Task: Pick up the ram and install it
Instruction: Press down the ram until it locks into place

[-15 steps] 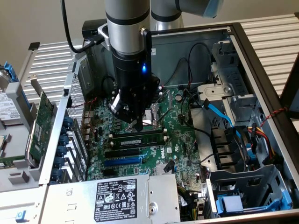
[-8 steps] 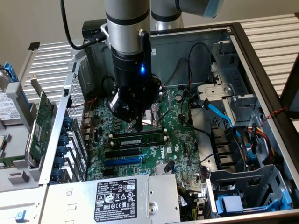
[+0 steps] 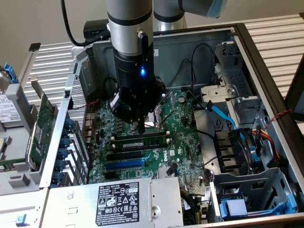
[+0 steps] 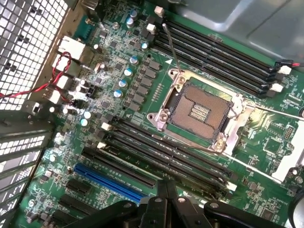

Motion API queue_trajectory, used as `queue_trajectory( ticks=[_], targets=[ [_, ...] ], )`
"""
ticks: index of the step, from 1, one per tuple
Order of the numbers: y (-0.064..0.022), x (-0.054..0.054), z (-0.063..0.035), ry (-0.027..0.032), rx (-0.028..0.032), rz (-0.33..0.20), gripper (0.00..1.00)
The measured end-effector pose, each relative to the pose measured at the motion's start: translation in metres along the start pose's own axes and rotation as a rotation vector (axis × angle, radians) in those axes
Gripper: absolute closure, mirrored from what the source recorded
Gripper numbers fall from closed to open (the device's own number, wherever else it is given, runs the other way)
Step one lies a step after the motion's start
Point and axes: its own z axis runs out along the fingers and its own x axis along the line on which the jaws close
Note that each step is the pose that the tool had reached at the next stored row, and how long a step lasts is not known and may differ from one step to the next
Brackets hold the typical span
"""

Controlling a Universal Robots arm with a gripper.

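Green motherboard (image 3: 183, 137) fills the floor of the open computer case (image 3: 266, 61), and we find the arm's pincer (image 3: 141, 127) lowered over its middle, fingers clenched together with nothing visible between them. Directly beneath the fingertips in the exterior view lies the ram (image 3: 141, 141), a long narrow green stick sitting lengthwise in a black memory slot (image 3: 137, 148); the tips stand at or just above its upper edge, and we cannot tell whether they touch it. Just behind the pincer we note the open processor socket (image 4: 198, 111) with its metal frame. In the wrist view the closed fingers (image 4: 166, 190) hang over the nearer bank of black memory slots (image 4: 161, 149), with a blue expansion slot (image 4: 109, 183) just beside that bank. Further from the pincer, toward the exterior view's left, a larger green expansion card (image 3: 40, 126) stands upright outside the case wall. A grey power supply (image 3: 114, 202) with a black label lies nearest the camera.
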Motion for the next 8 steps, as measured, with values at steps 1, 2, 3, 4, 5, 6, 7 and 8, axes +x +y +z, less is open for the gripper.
queue_trajectory(
  ticks=[1,2,3,4,5,6,7,8],
  targets=[
    [0.0000,0.0000,0.0000,-0.0001,-0.0002,0.016,0.90],
    [0.0000,0.0000,0.0000,-0.0002,-0.0004,0.031,0.90],
    [0.0000,0.0000,0.0000,-0.0003,-0.0006,0.048,0.90],
    [0.0000,0.0000,0.0000,-0.0004,-0.0008,0.063,0.90],
    [0.0000,0.0000,0.0000,-0.0005,-0.0010,0.078,0.90],
    [0.0000,0.0000,0.0000,-0.0006,-0.0011,0.094,0.90],
    [0.0000,0.0000,0.0000,-0.0007,-0.0013,0.110,0.90],
    [0.0000,0.0000,0.0000,-0.0008,-0.0016,0.125,0.90]
  ],
)
